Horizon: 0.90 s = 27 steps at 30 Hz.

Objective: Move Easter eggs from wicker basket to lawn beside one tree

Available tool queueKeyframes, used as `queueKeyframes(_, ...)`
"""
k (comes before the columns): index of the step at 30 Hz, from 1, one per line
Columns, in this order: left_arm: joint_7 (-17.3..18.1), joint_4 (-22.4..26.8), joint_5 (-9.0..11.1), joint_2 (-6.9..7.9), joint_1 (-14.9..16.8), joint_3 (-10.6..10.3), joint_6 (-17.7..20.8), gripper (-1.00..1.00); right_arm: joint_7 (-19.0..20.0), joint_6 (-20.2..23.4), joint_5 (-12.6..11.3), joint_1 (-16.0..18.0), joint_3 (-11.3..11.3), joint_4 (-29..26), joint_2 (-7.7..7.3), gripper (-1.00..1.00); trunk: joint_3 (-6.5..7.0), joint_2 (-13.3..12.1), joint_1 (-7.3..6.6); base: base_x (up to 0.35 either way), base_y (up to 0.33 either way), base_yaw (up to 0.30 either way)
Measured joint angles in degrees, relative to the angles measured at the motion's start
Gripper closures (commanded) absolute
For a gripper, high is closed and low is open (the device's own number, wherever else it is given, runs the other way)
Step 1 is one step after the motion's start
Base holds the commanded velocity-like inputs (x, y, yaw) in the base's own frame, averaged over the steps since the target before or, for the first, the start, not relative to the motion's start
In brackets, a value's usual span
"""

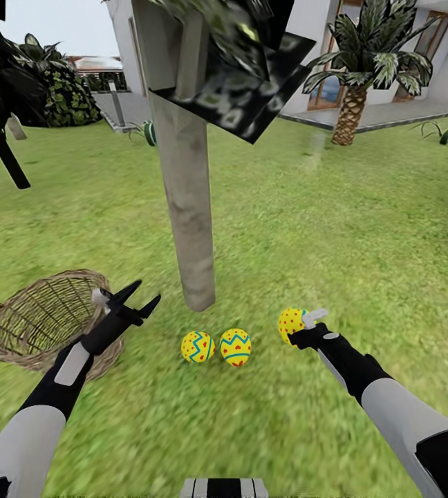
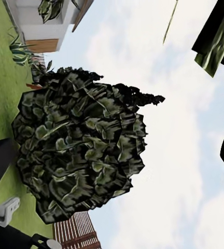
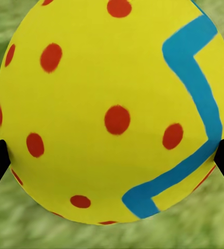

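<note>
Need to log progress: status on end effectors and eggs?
Left end effector open, empty. Right end effector shut on third egg. Two eggs on lawn by tree. Nothing in the way.

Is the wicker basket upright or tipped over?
Upright: the wicker basket stands on its base on the lawn, mouth showing, no eggs visible inside.

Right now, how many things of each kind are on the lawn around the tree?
Yellow eggs with red dots and blue zigzag: 2
Brown woven wicker basket: 1
Pale grey-tan tree trunk: 1
Total: 4
</note>
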<state>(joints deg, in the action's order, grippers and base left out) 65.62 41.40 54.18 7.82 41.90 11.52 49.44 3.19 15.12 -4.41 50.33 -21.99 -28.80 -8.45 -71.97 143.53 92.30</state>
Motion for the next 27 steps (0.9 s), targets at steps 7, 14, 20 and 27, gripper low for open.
queueKeyframes(7, -0.07, 0.05, -0.16, -1.08, 0.00, -0.06, 0.00, -1.00, 0.08, -0.23, 0.02, 0.00, 0.02, 0.09, 0.00, 1.00, -1.55, 0.09, 0.18, 0.000, 0.000, 0.000)
queueKeyframes(14, -0.36, 0.08, -0.23, -5.03, 0.00, -11.59, -7.59, -1.00, 0.09, -0.23, 0.02, 0.00, 0.02, 0.09, 0.00, 1.00, -3.10, 0.19, 0.36, 0.000, 0.000, 0.000)
queueKeyframes(20, -0.36, 0.17, -0.26, -5.37, 0.02, -12.00, -8.10, -1.00, 0.09, -0.23, 0.02, 0.00, 0.02, 0.09, 0.00, 1.00, -4.43, 0.27, 0.51, 0.000, 0.000, 0.000)
queueKeyframes(27, -0.36, 0.17, -0.26, -5.37, 0.00, -11.99, -8.10, -1.00, 0.09, -0.23, 0.02, 0.00, 0.02, 0.09, 0.01, 1.00, -5.99, 0.36, 0.70, 0.000, 0.000, 0.000)
